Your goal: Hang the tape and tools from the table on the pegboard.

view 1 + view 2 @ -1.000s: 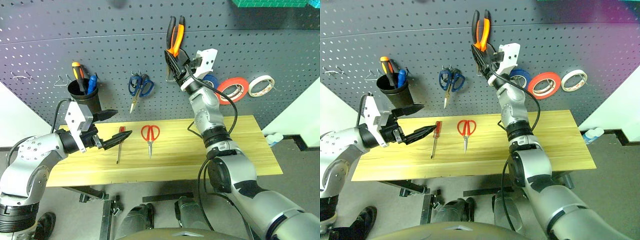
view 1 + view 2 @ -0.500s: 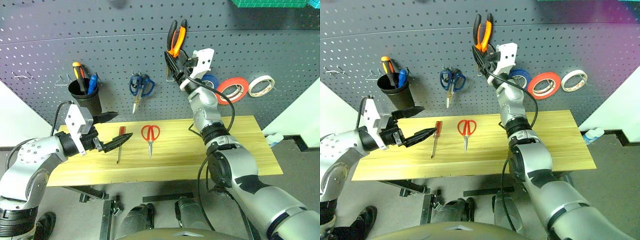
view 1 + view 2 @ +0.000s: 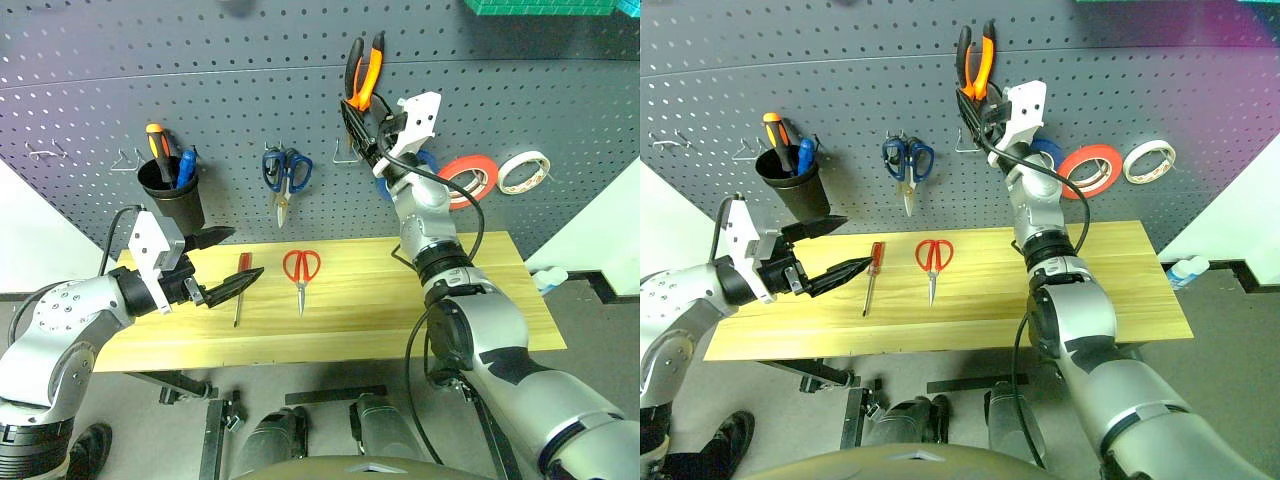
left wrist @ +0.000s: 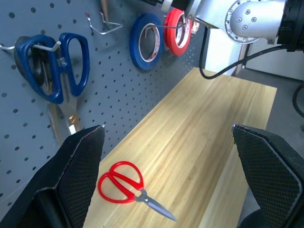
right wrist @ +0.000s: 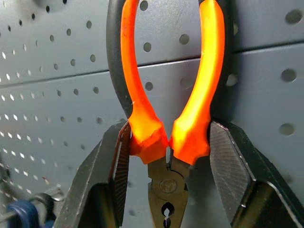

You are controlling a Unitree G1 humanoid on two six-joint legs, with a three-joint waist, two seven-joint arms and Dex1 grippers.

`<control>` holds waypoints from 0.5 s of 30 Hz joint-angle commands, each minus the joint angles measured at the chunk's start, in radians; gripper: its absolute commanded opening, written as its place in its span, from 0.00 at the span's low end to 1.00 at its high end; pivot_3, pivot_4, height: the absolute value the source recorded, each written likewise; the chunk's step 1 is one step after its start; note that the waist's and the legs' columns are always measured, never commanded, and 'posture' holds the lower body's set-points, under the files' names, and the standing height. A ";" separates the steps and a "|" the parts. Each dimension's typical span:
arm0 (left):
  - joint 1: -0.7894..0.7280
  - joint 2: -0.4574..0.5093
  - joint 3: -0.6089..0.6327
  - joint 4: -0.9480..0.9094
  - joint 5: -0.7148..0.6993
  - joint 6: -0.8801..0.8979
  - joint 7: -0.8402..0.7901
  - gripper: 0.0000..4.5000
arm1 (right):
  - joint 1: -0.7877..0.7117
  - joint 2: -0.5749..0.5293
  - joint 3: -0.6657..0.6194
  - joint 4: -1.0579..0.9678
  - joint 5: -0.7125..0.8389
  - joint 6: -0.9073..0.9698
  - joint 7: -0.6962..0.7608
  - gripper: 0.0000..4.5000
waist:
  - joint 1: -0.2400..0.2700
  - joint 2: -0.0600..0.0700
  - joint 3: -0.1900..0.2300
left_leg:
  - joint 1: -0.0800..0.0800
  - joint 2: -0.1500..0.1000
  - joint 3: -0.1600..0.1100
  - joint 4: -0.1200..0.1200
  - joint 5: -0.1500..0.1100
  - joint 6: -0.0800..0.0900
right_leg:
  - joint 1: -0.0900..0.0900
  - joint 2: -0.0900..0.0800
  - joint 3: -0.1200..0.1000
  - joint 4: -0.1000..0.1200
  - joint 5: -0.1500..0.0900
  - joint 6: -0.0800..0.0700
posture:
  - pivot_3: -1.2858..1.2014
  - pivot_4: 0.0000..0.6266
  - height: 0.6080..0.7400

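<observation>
Shifted rightward along dark grey perforated pegboard: orange-and-black-handled pliers, clamped in right gripper, handles up. Left gripper: spread, empty, over table. Step: hanging pliers. Next: lowering handles over wire hook.

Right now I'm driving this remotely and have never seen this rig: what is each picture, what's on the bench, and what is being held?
It is a two-armed humanoid robot. The two wide pictures come from cameras in its head, looking down over both arms. The other two come from cameras on its wrists.

On the table lie the red-handled scissors and the red-handled screwdriver. The pegboard already carries the red tape, blue scissors, blue and white rolls, and a black cup of screwdrivers.

The right gripper clamps the orange-handled pliers by the handles, raised against the board. The left gripper hangs over the table, jaws wide open, holding nothing.
</observation>
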 commanded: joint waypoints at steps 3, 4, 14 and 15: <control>-0.013 0.013 0.025 -0.025 -0.014 -0.006 -0.006 1.00 | -0.009 0.008 0.000 0.002 -0.010 -0.039 -0.017 0.46 | -0.002 0.000 0.000 | 0.000 0.000 0.000 0.000 0.000 0.000 | 0.000 0.000 0.000 0.000 0.000 0.000 | 0.47 0.16 1.00; -0.014 0.015 0.026 -0.024 -0.015 -0.005 -0.007 1.00 | -0.011 0.010 -0.001 0.003 -0.009 -0.039 -0.018 0.46 | -0.002 0.000 0.000 | 0.000 0.000 0.000 0.000 0.000 0.000 | 0.000 0.000 0.000 0.000 0.000 0.000 | 0.47 0.16 1.00; -0.012 0.014 0.026 -0.033 -0.019 0.001 0.002 1.00 | 0.016 0.045 0.028 0.028 -0.052 -0.064 -0.046 0.46 | 0.000 0.000 0.000 | 0.000 0.000 0.000 0.000 0.000 0.000 | 0.000 0.001 0.000 0.000 0.000 0.000 | 0.47 0.17 1.00; -0.012 0.014 0.025 -0.034 -0.019 0.001 0.003 1.00 | 0.020 0.046 0.034 0.038 -0.063 -0.069 -0.054 0.46 | 0.000 0.000 0.000 | 0.000 0.000 0.000 0.000 0.000 0.000 | 0.000 0.001 0.000 0.000 0.000 0.000 | 0.47 0.17 1.00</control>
